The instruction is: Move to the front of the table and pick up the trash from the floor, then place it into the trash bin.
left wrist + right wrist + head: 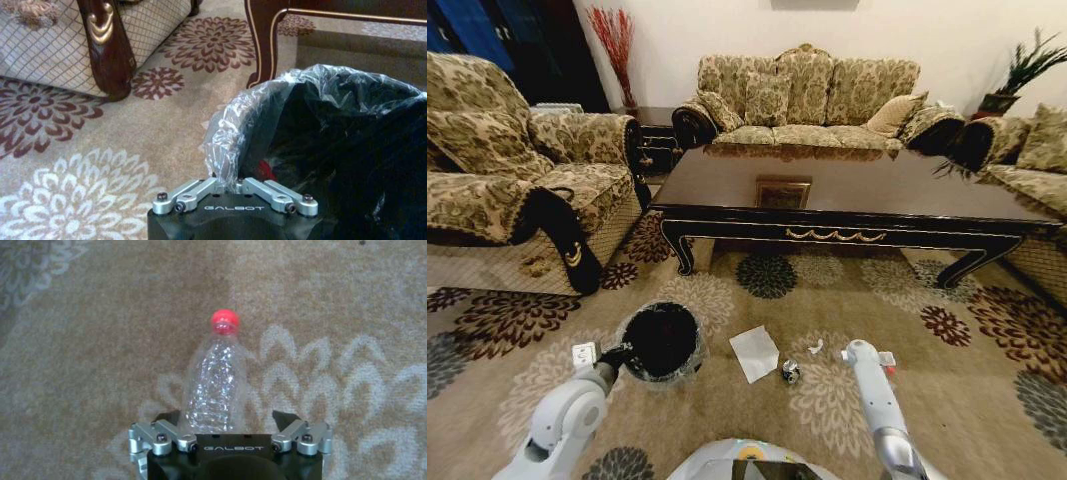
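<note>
Right gripper (pixel 230 432) spread wide around the base of the clear bottle (pixel 215 385) lying on the carpet (pixel 827 400) right of the white paper (pixel 755 352); left gripper (pixel 230 192) pinched on the bin (pixel 663 341) liner, near left.

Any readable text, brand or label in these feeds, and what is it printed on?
"GALBOT": on the left gripper body, at the bin liner.
"GALBOT": on the right gripper body, over the bottle.
Bottle: no label visible.
Nothing readable in the head view.
</note>
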